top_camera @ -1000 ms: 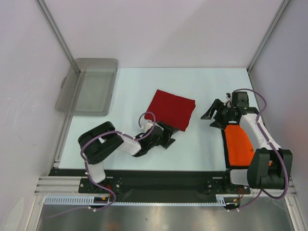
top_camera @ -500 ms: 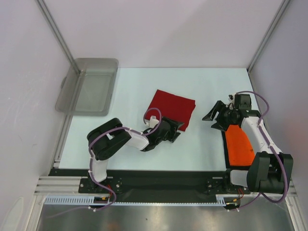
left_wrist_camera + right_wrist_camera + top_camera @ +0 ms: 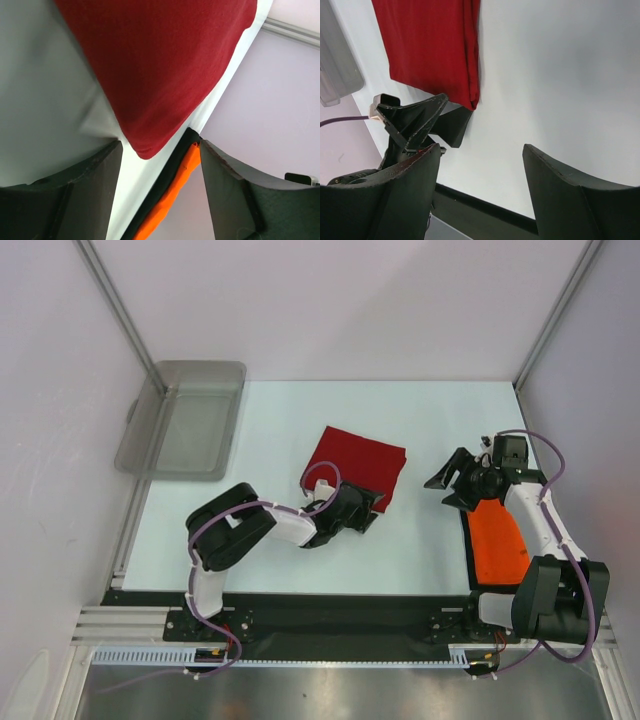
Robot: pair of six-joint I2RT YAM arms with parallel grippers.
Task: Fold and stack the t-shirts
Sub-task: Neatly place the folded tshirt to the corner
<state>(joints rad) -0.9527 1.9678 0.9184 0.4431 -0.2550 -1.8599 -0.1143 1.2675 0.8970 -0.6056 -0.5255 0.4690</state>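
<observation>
A: Left gripper (image 3: 367, 502) just reached the folded dark red t-shirt (image 3: 358, 462) mid-desk, at its near corner. Jaws apart.
B: Right gripper (image 3: 450, 476) apart too, over bare table by the bright orange t-shirt (image 3: 497, 540). Stacking next, likely.

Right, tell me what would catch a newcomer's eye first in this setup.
The folded dark red t-shirt in the middle of the table draws the eye first, with the left gripper open around its near corner. The bright orange t-shirt lies along the table's right edge, and the right gripper hangs open just past its far end.
</observation>
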